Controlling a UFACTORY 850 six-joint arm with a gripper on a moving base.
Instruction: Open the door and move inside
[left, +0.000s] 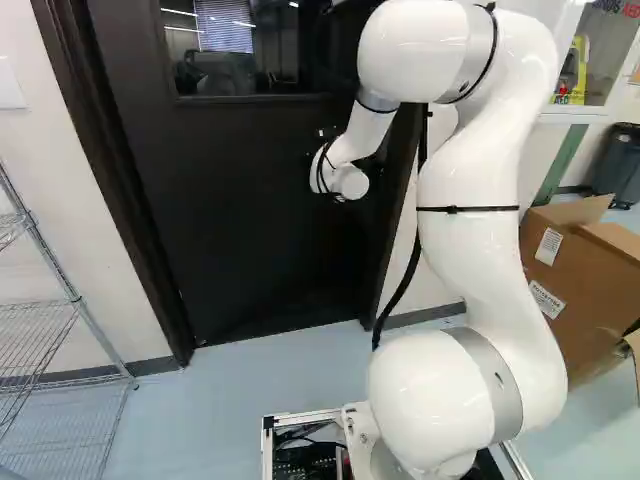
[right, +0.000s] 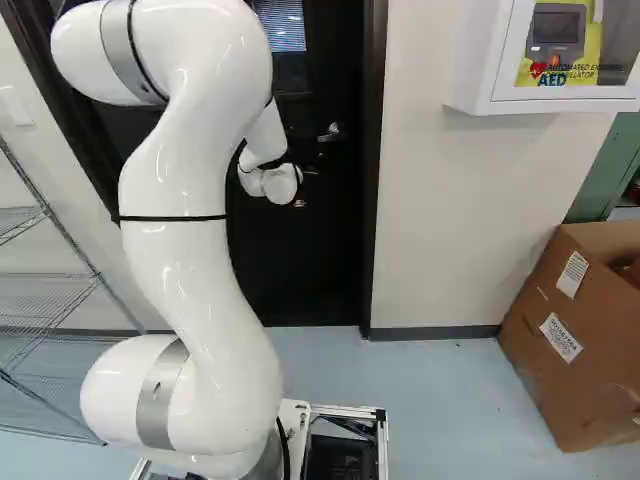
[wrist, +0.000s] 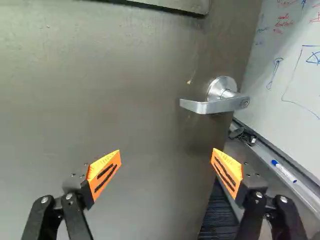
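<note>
Plainly, the gripper has its fingers wide apart, facing the dark door, with the lever handle ahead, touching neither finger.

The dark door stands ajar, silver lever handle roughly level near its edge.

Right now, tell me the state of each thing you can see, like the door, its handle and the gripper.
Door: ajar, whiteboard showing past its edge
Lever handle: not gripped
Gripper: open, nothing between its fingers
Whiteboard: written on
Marker: lying on the ledge
Cardboard box: top open
</note>
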